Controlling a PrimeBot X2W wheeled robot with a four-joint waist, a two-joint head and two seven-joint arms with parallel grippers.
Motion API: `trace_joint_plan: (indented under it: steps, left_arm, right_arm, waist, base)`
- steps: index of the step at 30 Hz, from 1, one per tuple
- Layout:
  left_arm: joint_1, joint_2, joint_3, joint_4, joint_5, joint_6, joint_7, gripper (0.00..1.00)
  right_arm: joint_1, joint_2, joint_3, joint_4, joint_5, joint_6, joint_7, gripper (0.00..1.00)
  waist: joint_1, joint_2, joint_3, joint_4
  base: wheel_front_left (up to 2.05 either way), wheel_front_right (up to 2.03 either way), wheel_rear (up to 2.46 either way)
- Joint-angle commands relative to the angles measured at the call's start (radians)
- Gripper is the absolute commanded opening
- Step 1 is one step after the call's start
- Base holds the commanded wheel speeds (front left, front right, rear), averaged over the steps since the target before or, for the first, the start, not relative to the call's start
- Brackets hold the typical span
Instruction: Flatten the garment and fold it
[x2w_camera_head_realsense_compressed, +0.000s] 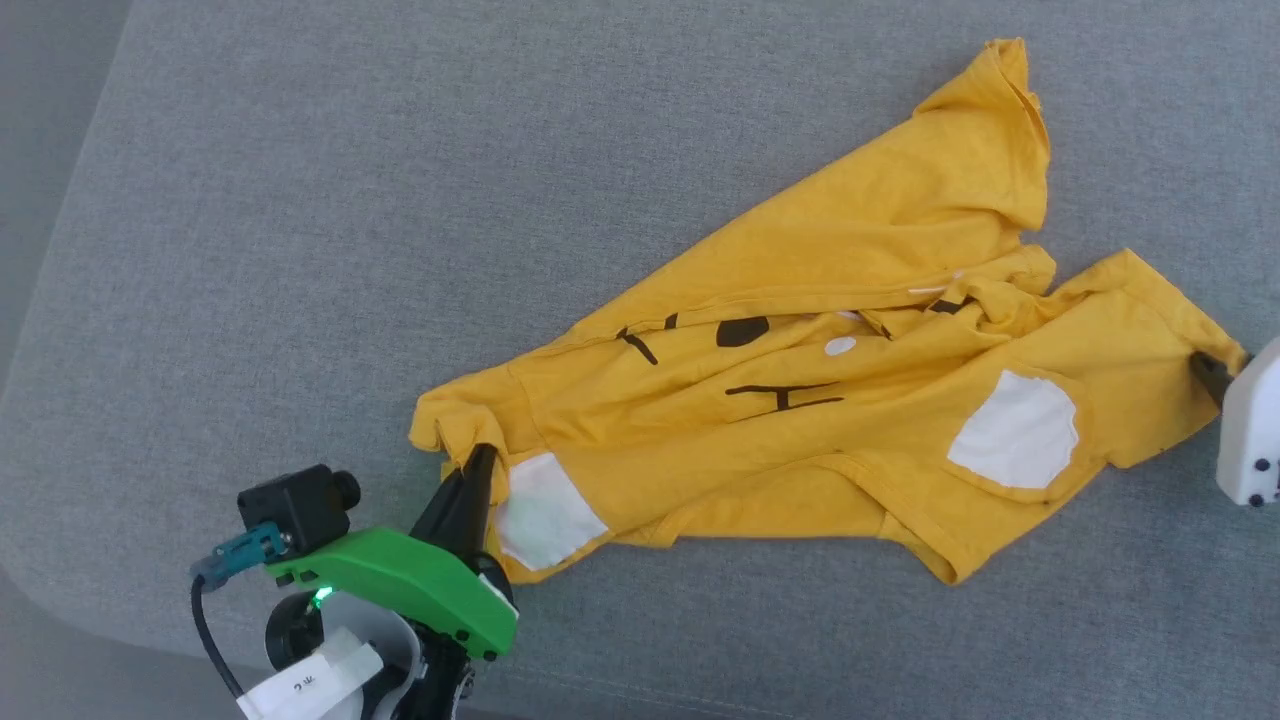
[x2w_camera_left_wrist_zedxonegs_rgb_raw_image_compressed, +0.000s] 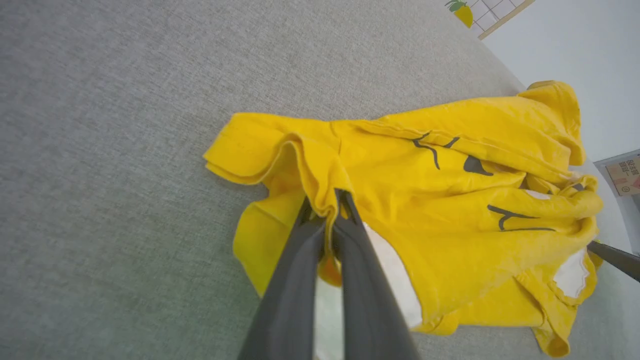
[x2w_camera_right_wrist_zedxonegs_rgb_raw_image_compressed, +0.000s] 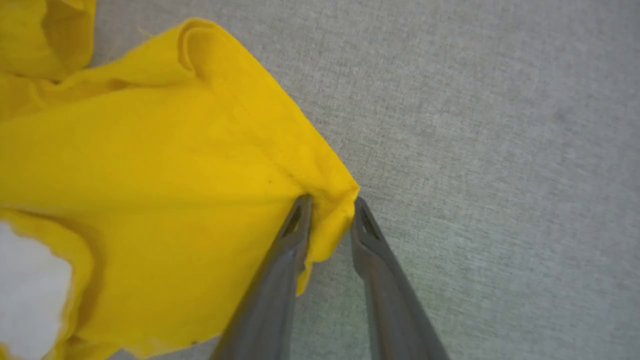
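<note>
Across the grey upholstered surface (x2w_camera_head_realsense_compressed: 300, 200), the mustard-yellow t-shirt (x2w_camera_head_realsense_compressed: 850, 250) is lying crumpled. In the head view it is running from seven o'clock toward one o'clock, its thin, soft cotton bunching into long ridges and one flap folding over at the far end.

By my reading, the flattening step is in hand, with two opposite ends being taken for a stretch. At seven o'clock the left gripper (x2w_camera_head_realsense_compressed: 480, 460) is clamping a gathered fold of the cloth between fingers pressed together. At three o'clock the right gripper (x2w_camera_right_wrist_zedxonegs_rgb_raw_image_compressed: 330, 202) is straddling a stitched corner, fingers standing apart and not yet pinching it.

The next move is likely calling for that pinch to finish, then for both arms to pull apart and draw the wrinkles out.

Two white patches (x2w_camera_head_realsense_compressed: 1015, 430) are showing on the upper face, the left one roughly rectangular, the right one rounded and irregular, with thin black marks (x2w_camera_head_realsense_compressed: 780, 395) between them.
</note>
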Motion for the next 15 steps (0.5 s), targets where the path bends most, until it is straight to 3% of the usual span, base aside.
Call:
trace_joint_plan:
  steps: [1, 10, 15]
  left_arm:
    - [-0.006, -0.002, 0.005, 0.004, -0.005, -0.007, -0.009, 0.00]
    - [-0.030, -0.023, 0.041, 0.022, -0.039, -0.026, -0.056, 0.00]
    - [-0.127, -0.032, 0.061, -0.007, -0.082, -0.041, -0.026, 0.00]
  right_arm:
    - [0.014, 0.026, 0.007, 0.029, 0.005, -0.001, 0.003, 0.00]
    - [0.003, 0.248, -0.224, -0.019, 0.037, -0.001, -0.290, 0.00]
    - [-0.063, 0.345, -0.247, -0.093, 0.102, -0.001, -0.364, 0.00]
  waist:
    - [0.0000, -0.0001, -0.005, -0.007]
    - [0.0000, -0.0001, -0.145, -0.066]
    - [0.0000, -0.0001, -0.226, -0.098]
  base:
    - [0.00, 0.00, 0.00]
    - [0.00, 0.00, 0.00]
    - [0.00, 0.00, 0.00]
